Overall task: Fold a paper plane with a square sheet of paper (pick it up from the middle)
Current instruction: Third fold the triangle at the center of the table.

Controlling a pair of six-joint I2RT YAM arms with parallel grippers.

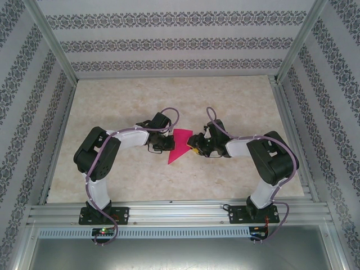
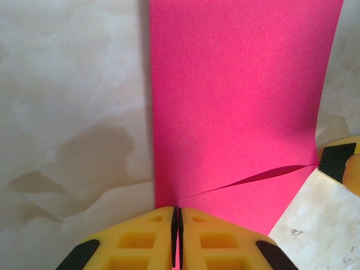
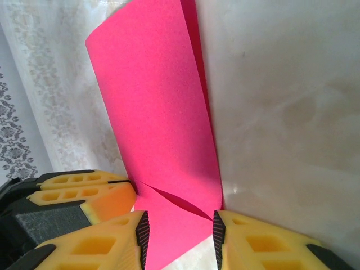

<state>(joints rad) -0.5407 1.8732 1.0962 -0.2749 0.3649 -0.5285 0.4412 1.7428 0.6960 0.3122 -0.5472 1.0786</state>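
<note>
Left gripper (image 2: 177,239) clamped paper plane (image 2: 236,112) edge; right gripper (image 3: 180,239) jaws stood parted astride it. Thin, limp; best held near fold.

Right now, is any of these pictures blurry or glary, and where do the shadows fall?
Top external: even light, no glare, the pink paper clear. Left wrist: paper grain crisp, a narrow shadow along its left edge on the table. Right wrist: paper sharp, the wallpaper behind it soft and washed out.

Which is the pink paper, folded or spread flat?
Folded in part: the square sheet of paper has a pointed outline from above, and in the right wrist view one layer curls over another.
</note>
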